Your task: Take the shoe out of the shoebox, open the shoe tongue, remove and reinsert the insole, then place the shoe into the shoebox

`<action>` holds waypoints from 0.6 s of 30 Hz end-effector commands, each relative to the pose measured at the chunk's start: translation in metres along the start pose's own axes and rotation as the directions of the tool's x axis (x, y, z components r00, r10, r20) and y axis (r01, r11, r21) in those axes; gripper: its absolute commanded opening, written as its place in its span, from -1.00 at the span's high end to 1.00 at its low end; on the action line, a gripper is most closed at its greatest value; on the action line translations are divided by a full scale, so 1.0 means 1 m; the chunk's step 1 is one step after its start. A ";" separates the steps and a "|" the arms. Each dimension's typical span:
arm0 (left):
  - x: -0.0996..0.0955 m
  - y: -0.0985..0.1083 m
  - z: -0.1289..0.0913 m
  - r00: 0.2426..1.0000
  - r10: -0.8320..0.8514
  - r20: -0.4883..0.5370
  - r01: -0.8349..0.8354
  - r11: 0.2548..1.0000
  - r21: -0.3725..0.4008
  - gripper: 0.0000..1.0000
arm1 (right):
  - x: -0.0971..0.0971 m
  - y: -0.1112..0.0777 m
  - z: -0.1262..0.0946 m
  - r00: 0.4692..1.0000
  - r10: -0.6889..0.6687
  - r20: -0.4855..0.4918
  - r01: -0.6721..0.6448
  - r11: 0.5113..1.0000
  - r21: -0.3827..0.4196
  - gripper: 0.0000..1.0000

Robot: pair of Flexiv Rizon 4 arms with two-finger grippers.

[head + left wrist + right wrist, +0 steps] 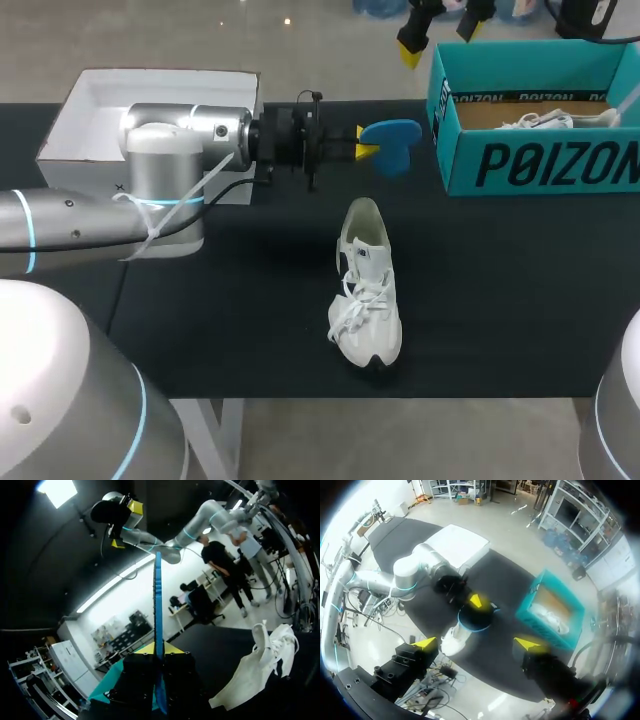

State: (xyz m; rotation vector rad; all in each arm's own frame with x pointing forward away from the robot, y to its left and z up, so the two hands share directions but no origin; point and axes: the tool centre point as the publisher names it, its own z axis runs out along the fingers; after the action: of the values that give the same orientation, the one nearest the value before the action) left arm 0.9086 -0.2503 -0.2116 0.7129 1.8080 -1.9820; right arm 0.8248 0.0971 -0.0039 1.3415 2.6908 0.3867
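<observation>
The shoe (367,290) lies on the table (250,300), outside the shoebox (540,165). The left gripper (365,143) pinches the blue insole (392,143) (already out). Reinserting and boxing remain. The right gripper (476,644) hangs overhead, jaws spread.

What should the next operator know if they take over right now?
Left pincer: shut on the blue insole.
Right pincer: open, empty, high above the table.
White shoe: lies on the table, outside the teal shoebox, heel toward the insole. Another shoe sits in the shoebox.
Done: shoe out, insole removed.
Left: reinsert insole, put shoe into shoebox.
</observation>
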 end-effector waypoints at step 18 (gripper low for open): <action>-0.012 -0.015 -0.003 0.907 -0.421 -0.032 0.421 0.906 0.029 1.00 | 0.000 0.001 0.000 1.000 0.001 0.000 -0.001 1.000 0.002 -1.00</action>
State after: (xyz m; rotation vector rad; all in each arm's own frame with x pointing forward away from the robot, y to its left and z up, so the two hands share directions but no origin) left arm 0.9067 -0.2474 -0.1961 0.4155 2.0387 -2.2619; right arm 0.8246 0.0966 -0.0043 1.3413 2.6904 0.3890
